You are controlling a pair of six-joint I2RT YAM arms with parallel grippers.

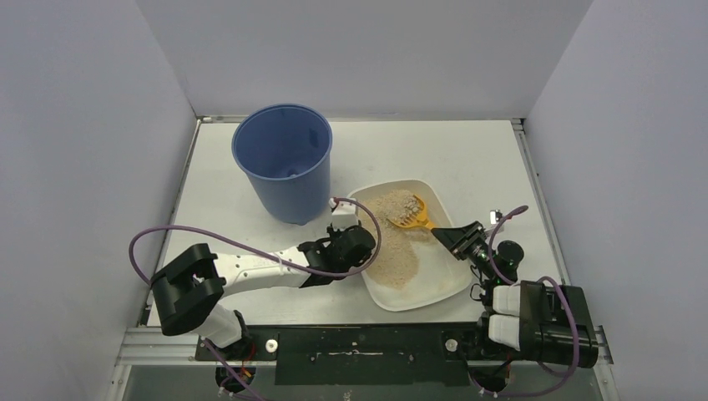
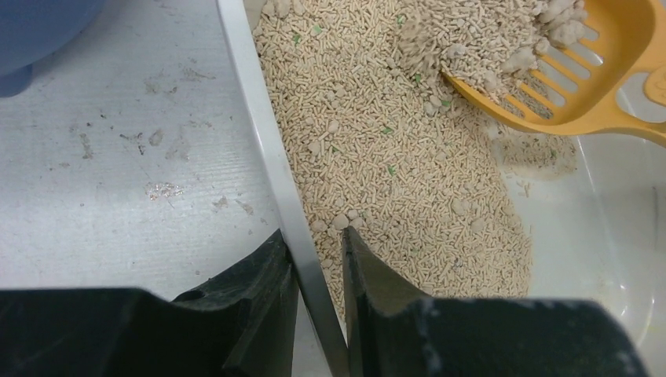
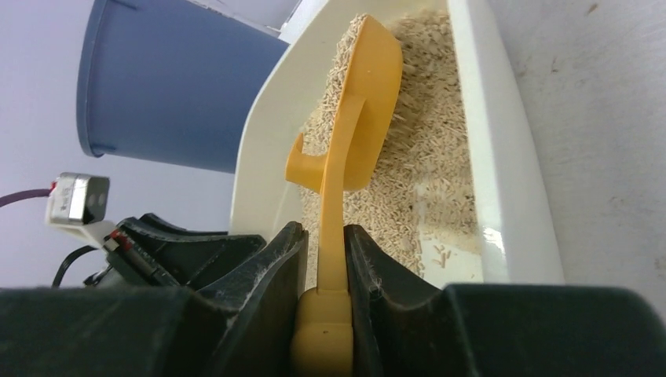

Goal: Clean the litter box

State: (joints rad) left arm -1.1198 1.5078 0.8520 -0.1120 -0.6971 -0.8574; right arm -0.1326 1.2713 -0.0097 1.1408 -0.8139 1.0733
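Scooping looks to be in progress, and nothing seems emptied yet. On the white table (image 1: 484, 159), the litter box (image 1: 438, 288) lies right of centre in the overhead view. Its tan litter (image 2: 393, 173) is piled mostly along the left half, with bare white floor at lower right. The blue bucket (image 1: 284, 159) stands to the upper left of it, near but apart. The inside of the bucket looks almost empty, with only a pale speck at the bottom. The yellow scoop (image 1: 409, 211) sits in the upper part of the box, loaded with pellets and some clumps (image 2: 554, 16). The right gripper (image 3: 323, 247) has its jaws closed on the scoop handle. The left gripper (image 2: 318, 251) pinches the left rim of the box, one finger outside and one inside. What is left, I think: lift, sift, carry the load to the bucket, and repeat.
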